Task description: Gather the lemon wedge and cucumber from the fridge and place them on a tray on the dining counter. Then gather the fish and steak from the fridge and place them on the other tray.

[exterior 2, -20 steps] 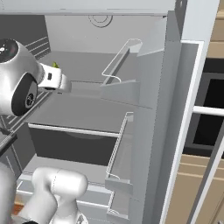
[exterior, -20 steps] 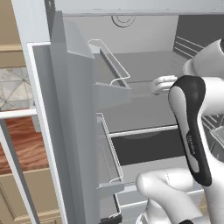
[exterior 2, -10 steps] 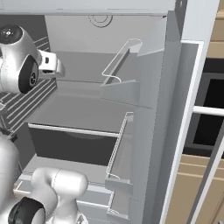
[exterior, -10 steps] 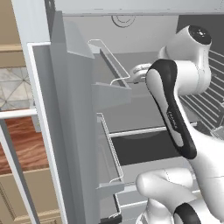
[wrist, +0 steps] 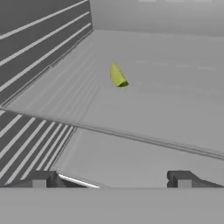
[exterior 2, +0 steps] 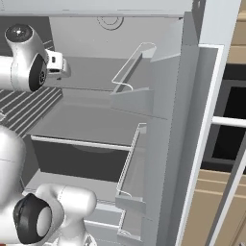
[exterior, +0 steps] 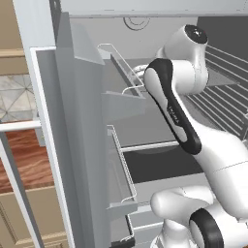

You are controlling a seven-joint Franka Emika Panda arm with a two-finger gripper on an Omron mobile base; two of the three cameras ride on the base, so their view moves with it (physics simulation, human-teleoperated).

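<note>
At the bottom of the hand view, the gripper (wrist: 111, 179) shows its two dark finger tips (wrist: 41, 179) set wide apart with nothing between them: the jaws are open and empty. Just beyond the tips runs the front edge of a pale grey shelf (wrist: 166, 109) inside the fridge (exterior: 72, 145), and wire-ribbed shelving (wrist: 30, 52) spreads off to the left of the gripper. Farther ahead, roughly on the midline between the fingers and well apart from them, the lemon wedge (wrist: 117, 75) rests on the solid shelf. It is a small bright yellow sliver standing on one edge, its long axis running up and slightly toward the near right in this view, with the narrow pointed end at the far top and a small dark shadow at its lower right. Beyond it the shelf meets the fridge's grey back wall (wrist: 166, 15). From the base cameras, the white arm (exterior: 174, 116) reaches into the upper compartment of the fridge, past the clear door bins (exterior 2: 132, 72).
</note>
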